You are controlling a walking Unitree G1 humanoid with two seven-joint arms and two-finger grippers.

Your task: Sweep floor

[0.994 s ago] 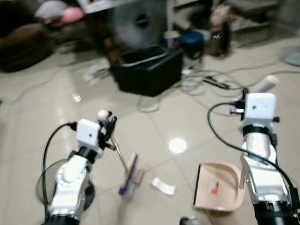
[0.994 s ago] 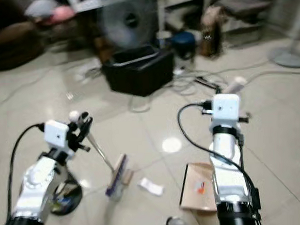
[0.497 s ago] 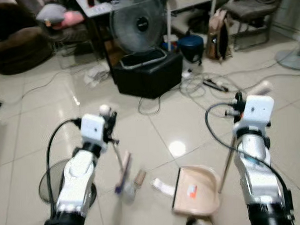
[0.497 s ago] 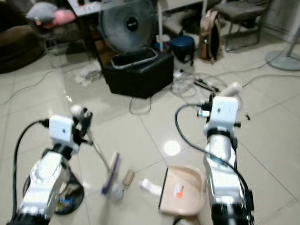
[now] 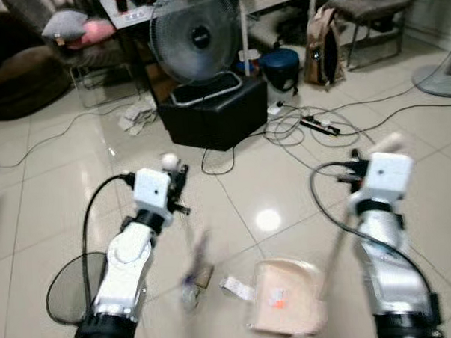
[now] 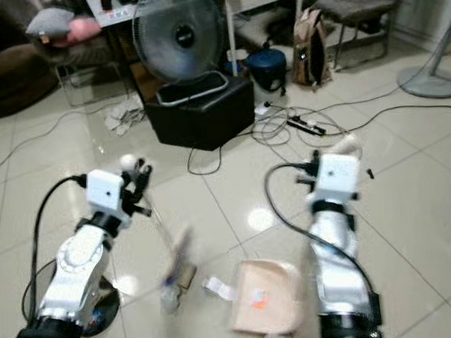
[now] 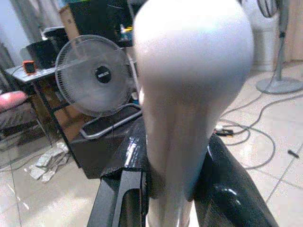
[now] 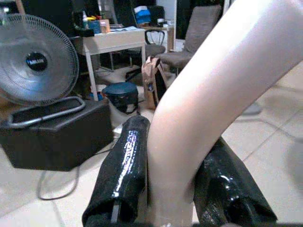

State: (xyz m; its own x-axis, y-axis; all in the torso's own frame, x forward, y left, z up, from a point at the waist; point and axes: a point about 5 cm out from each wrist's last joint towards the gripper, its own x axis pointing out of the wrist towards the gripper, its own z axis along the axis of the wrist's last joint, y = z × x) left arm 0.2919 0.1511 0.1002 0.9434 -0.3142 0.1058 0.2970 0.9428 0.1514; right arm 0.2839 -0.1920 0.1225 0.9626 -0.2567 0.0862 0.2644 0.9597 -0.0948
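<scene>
Dustpan (image 5: pixel 285 305) slid left toward blurred broom (image 5: pixel 194 268); left jaws clamp broom handle, right jaws clamp dustpan handle.

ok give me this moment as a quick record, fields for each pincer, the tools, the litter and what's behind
left pincer: shut on the broom handle
right pincer: shut on the dustpan handle
broom head: low at the floor, blurred, left of the dustpan
dustpan: beige, on the tiles, something orange in it
litter: white scrap between broom head and dustpan
floor: glossy pale tiles
behind: fan above a black box, cables, brown backpack
</scene>
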